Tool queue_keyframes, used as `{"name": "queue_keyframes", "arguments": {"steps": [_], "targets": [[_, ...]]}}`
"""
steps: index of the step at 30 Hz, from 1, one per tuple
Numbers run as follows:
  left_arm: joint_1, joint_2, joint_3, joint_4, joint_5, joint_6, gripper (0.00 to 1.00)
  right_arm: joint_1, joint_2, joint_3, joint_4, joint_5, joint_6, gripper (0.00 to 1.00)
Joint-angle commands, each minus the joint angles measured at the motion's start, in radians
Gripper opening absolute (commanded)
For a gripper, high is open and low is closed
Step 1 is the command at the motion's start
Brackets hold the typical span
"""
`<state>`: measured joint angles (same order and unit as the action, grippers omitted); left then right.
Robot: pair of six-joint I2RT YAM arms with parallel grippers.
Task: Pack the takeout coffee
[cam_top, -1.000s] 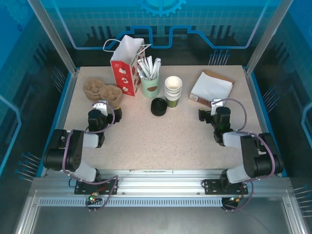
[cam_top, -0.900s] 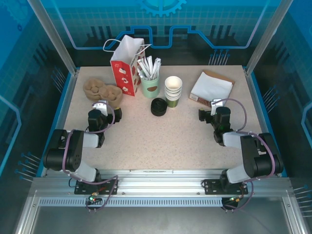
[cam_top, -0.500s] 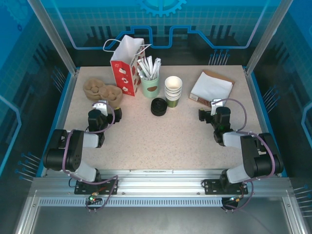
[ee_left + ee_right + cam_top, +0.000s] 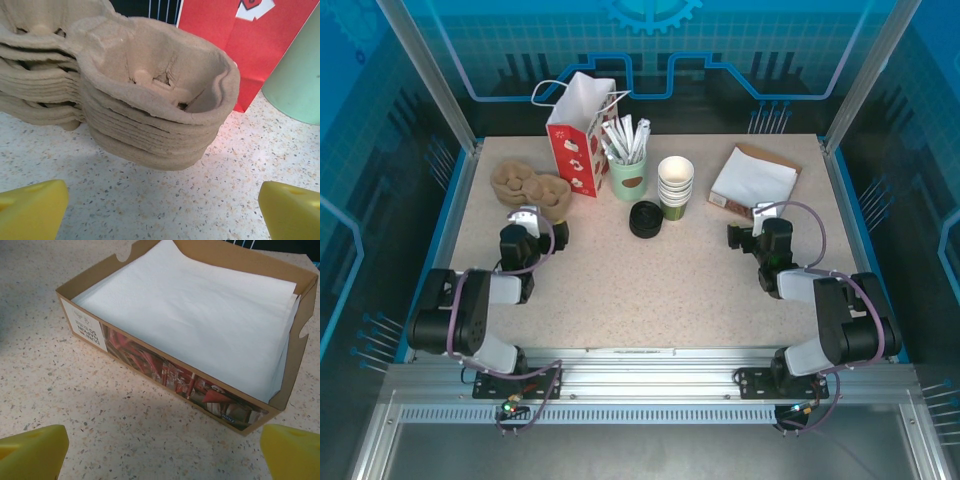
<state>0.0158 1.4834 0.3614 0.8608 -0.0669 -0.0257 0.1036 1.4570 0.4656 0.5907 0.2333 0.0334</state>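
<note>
The takeout coffee is out of view as a lidded cup. A round black lid (image 4: 646, 218) lies on the table beside a stack of white-rimmed green cups (image 4: 675, 186). My left gripper (image 4: 538, 225) rests low at the left, open, its yellow pads (image 4: 31, 209) wide apart in front of a stack of brown pulp cup carriers (image 4: 150, 100). My right gripper (image 4: 752, 222) rests low at the right, open and holding nothing, and faces a cardboard box of white napkins (image 4: 200, 320). In the wrist views nothing lies between the left gripper's (image 4: 160, 215) or the right gripper's (image 4: 162, 455) pads.
A red and white paper bag (image 4: 578, 135) stands at the back left. A pale-green cup of white sticks (image 4: 627, 170) is next to it. The carrier stack (image 4: 530, 188) sits at the left, the napkin box (image 4: 753, 178) at the back right. Speckled tabletop (image 4: 650, 290) lies between the arms.
</note>
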Motion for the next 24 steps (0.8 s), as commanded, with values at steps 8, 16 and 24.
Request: {"name": "queue_keyframes", "arguments": {"steps": [8,16,24], "targets": [[-0.001,-0.511,0.08,-0.548,-0.062,-0.264,0.99,-0.034,-0.347,0.243,-0.576,0.155,0.27,1.0],[-0.027,-0.644,0.13,-0.644,0.215,-0.637,0.95,-0.012,-0.45,0.409,-0.844,-0.18,0.35,1.0],[-0.291,-0.511,0.383,-0.94,0.188,-0.466,0.94,0.299,-0.281,0.702,-1.06,-0.029,0.229,0.96]]}}
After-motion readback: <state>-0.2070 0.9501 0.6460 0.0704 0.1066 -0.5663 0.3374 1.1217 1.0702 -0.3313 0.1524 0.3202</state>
